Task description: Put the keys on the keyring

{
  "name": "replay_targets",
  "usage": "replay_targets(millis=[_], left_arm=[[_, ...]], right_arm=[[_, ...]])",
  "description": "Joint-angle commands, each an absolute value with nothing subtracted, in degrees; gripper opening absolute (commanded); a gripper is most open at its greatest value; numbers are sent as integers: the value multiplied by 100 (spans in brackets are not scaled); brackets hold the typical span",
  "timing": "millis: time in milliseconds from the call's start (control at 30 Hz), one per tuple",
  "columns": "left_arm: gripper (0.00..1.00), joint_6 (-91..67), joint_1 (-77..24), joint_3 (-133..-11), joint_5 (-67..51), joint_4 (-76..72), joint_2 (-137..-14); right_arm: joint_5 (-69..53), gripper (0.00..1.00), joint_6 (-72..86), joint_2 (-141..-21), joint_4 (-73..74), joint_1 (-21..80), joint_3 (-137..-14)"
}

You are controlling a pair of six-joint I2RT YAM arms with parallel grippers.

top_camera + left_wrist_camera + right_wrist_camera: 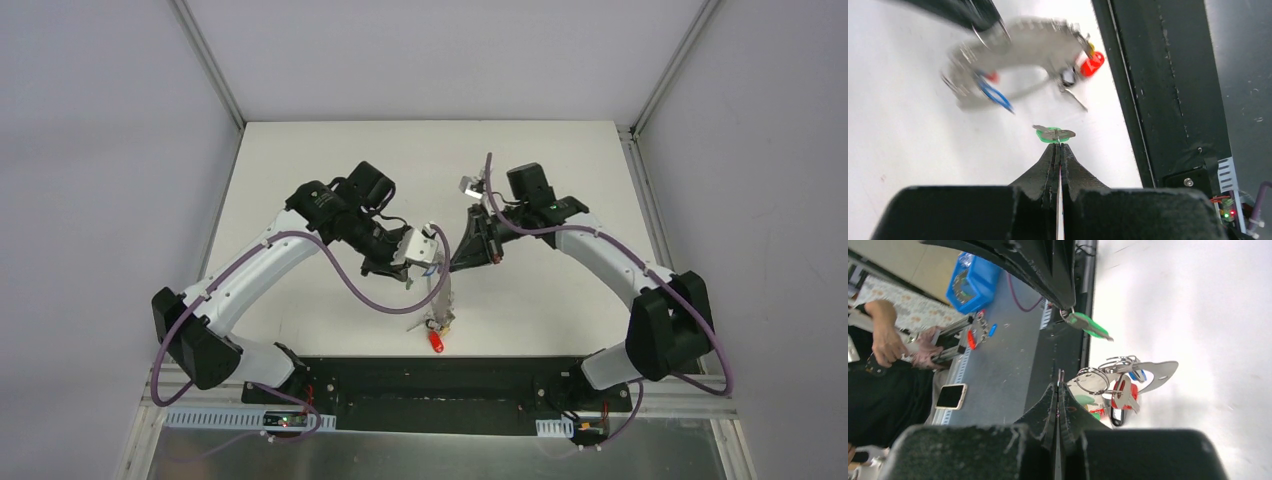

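My left gripper (432, 262) (1059, 146) is shut on the small ring of a green-tagged key (1054, 134), held above the table. In the right wrist view that green key (1090, 326) hangs from the left fingertips (1064, 302). My right gripper (457, 260) (1059, 385) is shut on the thin metal of the keyring (443, 295) (1158, 372), which hangs down between the arms. The keyring (1023, 45) looks blurred and carries several keys, among them a red-tagged one (437, 343) (1092, 64) (1123, 392) and a blue one. The two grippers are close together.
The black base plate (430, 380) (1158, 100) runs along the table's near edge, just below the hanging keys. Grey walls enclose the white table (300, 160). Beyond the table are a blue bin (970, 282), a phone (950, 396) and a person's hand (890, 340).
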State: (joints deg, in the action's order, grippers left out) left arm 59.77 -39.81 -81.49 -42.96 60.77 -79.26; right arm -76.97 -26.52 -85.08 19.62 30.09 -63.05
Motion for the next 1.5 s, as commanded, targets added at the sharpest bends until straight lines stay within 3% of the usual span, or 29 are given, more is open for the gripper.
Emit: replay_targets(millis=[0,167,467,867,1200,1467], left_arm=[[0,5208,-4024,-7682,-3364,5483,-7597],[0,4656,-4029,-7294,-2582,4992,-7842],[0,3363,-4150,-7798,-1417,4871,-9651],[0,2654,-4383,-8868,-1462,5158,-11377],[0,2542,-4390,-9045,-1272,5136,-11716],[7,2482,-4393,-9127,-1313,5188,-11861]], right_arm=[[-7934,0,-3724,-7975,3043,2368,-6330],[-8033,0,-4553,-7776,3916,1729,-6300],[-8047,0,-4778,-7390,4107,1095,-6014],[-8129,0,-4887,-7347,4239,951,-6023],[-8163,0,-4904,-7369,4240,923,-5992],[-8147,0,-4904,-7365,4241,919,-5977]])
